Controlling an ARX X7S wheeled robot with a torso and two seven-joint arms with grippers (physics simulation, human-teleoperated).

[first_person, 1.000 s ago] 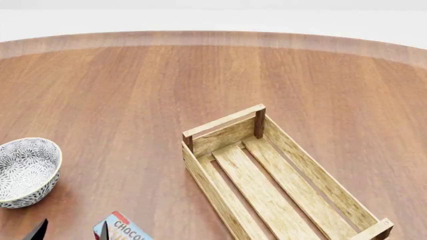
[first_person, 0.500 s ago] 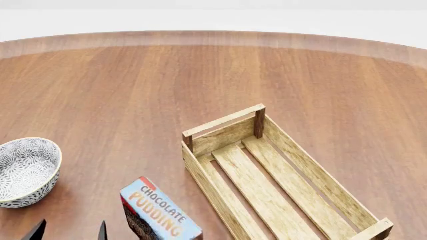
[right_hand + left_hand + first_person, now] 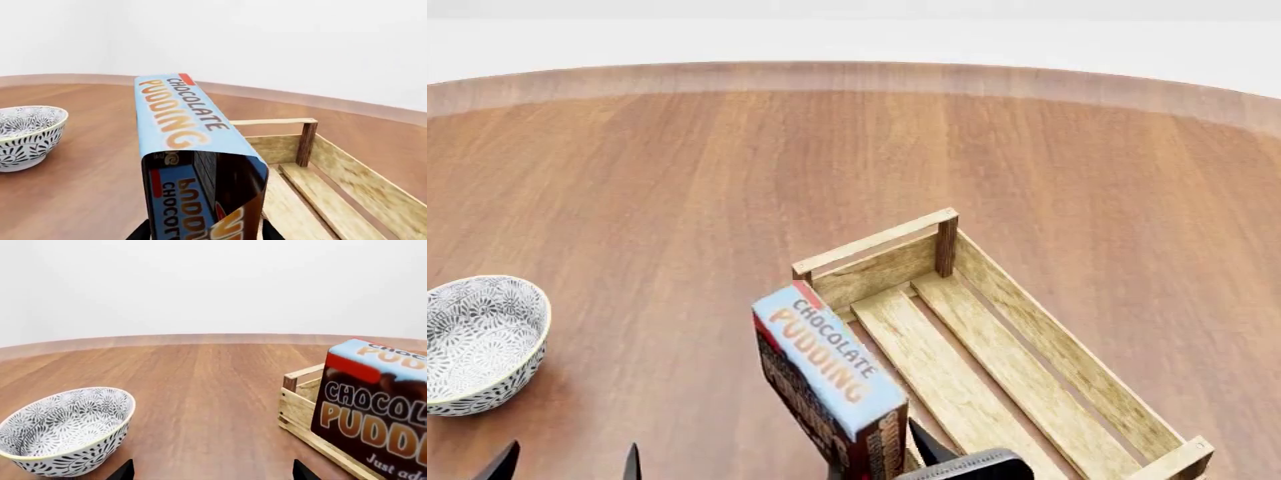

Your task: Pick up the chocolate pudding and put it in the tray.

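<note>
So the pudding (image 3: 827, 370) is pinched in the right gripper (image 3: 203, 231), raised over the tray's (image 3: 1068, 360) left wall — left gripper (image 3: 567, 462) spread, bowl (image 3: 478, 342) nearby.

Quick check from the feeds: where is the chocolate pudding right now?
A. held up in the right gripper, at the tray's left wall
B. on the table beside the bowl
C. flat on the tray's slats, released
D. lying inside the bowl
A: the chocolate pudding is lifted in the right gripper, at the left wall of the tray, not yet on its slats; the bowl holds nothing.
</note>
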